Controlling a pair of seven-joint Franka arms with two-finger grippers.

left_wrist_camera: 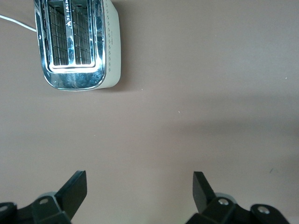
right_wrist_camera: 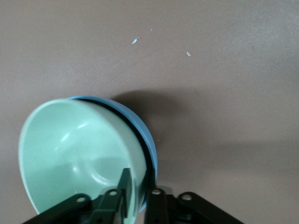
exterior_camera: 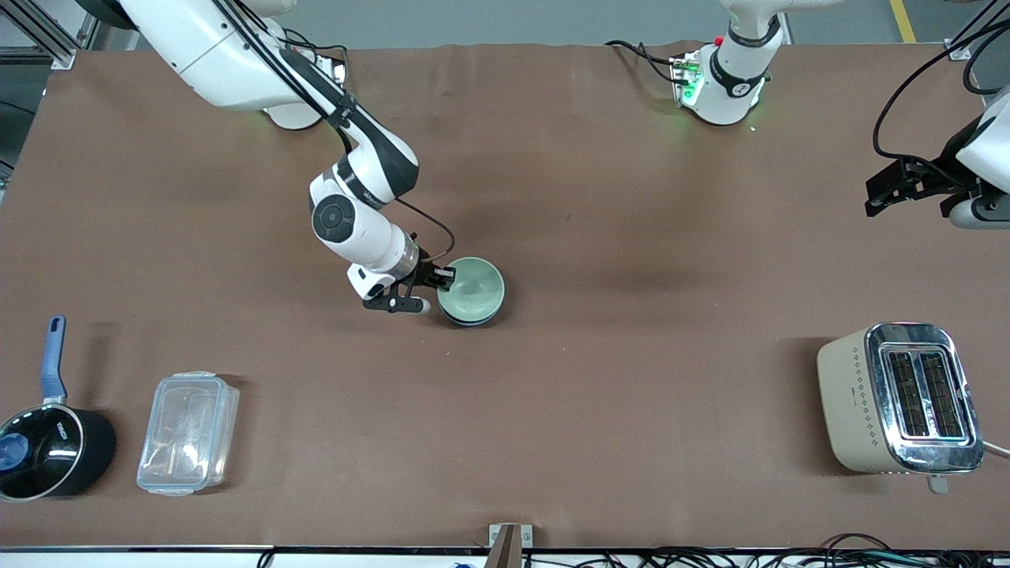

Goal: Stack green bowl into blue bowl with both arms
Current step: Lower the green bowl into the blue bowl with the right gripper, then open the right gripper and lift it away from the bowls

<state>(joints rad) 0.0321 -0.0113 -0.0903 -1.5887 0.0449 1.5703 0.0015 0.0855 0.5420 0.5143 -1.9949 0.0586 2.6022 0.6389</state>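
saucepan (exterior_camera: pixel 51 450) and clear box (exterior_camera: pixel 188 432) sit at the right arm's end, nearest the camera. near mid-table the right gripper (exterior_camera: pixel 424 290) pinches the green bowl (exterior_camera: pixel 471 288) rim, one finger inside and one between the two rims; the green bowl sits tilted inside the blue bowl (right_wrist_camera: pixel 145 135). judged step: seating and release. next move calls for opening and a straight lift. the toaster (exterior_camera: pixel 899 398) stands at the left arm's end, with the left gripper (left_wrist_camera: pixel 140 191) waiting above, spread wide and empty.

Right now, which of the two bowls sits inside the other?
The green bowl sits inside; the blue bowl shows only as an outer rim around it, with the right gripper at their rims.
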